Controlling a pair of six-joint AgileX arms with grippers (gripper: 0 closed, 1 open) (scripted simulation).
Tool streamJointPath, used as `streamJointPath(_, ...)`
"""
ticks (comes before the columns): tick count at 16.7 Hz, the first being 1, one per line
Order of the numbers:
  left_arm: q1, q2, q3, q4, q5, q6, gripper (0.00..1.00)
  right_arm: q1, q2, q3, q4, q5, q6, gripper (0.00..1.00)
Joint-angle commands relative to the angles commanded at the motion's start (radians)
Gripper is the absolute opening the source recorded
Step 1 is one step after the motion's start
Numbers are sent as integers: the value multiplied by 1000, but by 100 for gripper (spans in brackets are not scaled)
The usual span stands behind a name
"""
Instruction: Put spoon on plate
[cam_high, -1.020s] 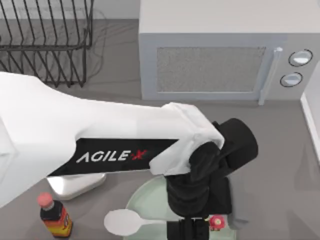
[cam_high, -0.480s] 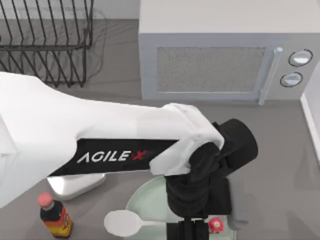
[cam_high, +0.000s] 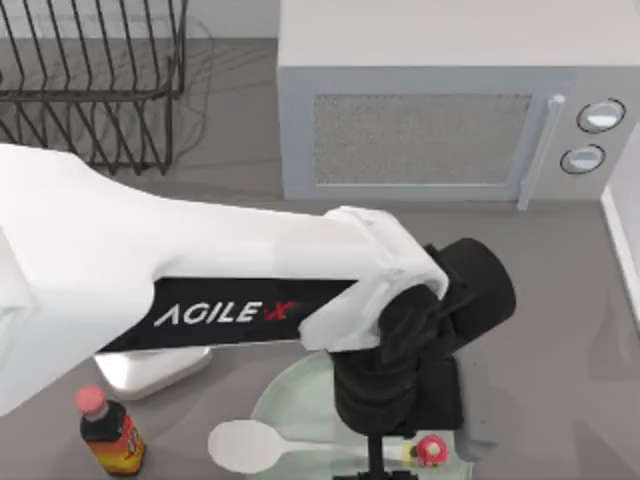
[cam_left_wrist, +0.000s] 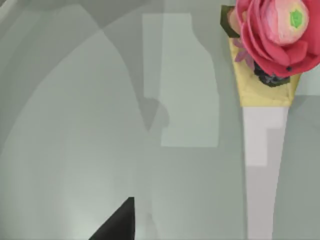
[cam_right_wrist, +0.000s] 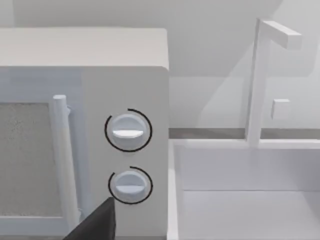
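Grey bench: bottle (cam_high: 110, 432) at 7 o'clock, dish rack (cam_high: 95, 80) at 10, microwave (cam_high: 440, 120) at 1. Left arm reads "AGILEX". Spoon (cam_high: 300, 448) lies on plate (cam_high: 290, 395) at 6, bowl overhanging the rim. Left tool (cam_high: 378, 462) over the handle; opening cannot be told. Left wrist view shows the red ornament up close; right wrist view, the microwave's dials (cam_right_wrist: 128, 131).

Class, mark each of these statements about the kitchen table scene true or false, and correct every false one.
1. The spoon lies across the plate. True.
2. The left hand hangs over the spoon's handle. True.
3. The spoon's ornament is blue. False: it is a red-and-yellow flower.
4. The bottle stands on the plate. False: it stands on the table, to the plate's left.
5. The microwave has two round knobs. True.
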Motion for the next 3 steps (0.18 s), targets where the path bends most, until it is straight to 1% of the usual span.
streamJointPath(3,0,0,0,0,0,0,100,0,0,0,0,0,0,100)
